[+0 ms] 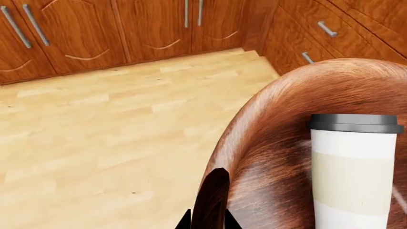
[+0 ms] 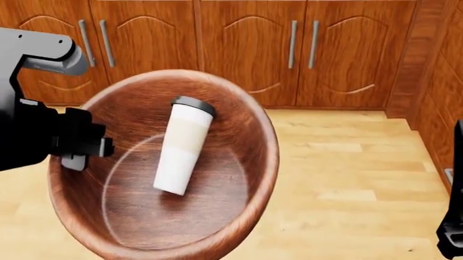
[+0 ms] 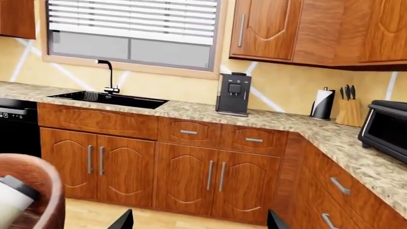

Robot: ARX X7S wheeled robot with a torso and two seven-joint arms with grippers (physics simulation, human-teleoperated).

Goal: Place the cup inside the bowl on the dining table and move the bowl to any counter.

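The reddish-brown wooden bowl [image 2: 217,179] hangs tilted above the wooden floor, and the dining table is out of view. Inside the bowl the white-cream cup [image 2: 179,154] with a dark grey lid leans against the wall. My left gripper [image 2: 79,149] is shut on the bowl's left rim. In the left wrist view the rim [image 1: 213,195] runs between the two black fingertips of the left gripper [image 1: 207,222], and the cup [image 1: 353,171] stands close behind it. My right gripper [image 3: 198,220] is open and holds nothing. The bowl [image 3: 45,191] and cup [image 3: 11,202] show beside it.
A granite counter [image 3: 190,110] runs along the wall and turns a corner to the right. On it are a black sink [image 3: 108,99], a coffee machine [image 3: 233,94], a paper-towel roll [image 3: 322,104], a knife block [image 3: 347,110] and a toaster oven [image 3: 386,128]. Wooden cabinet doors [image 2: 246,49] stand below. My right arm [image 2: 454,227] is at the edge of the head view.
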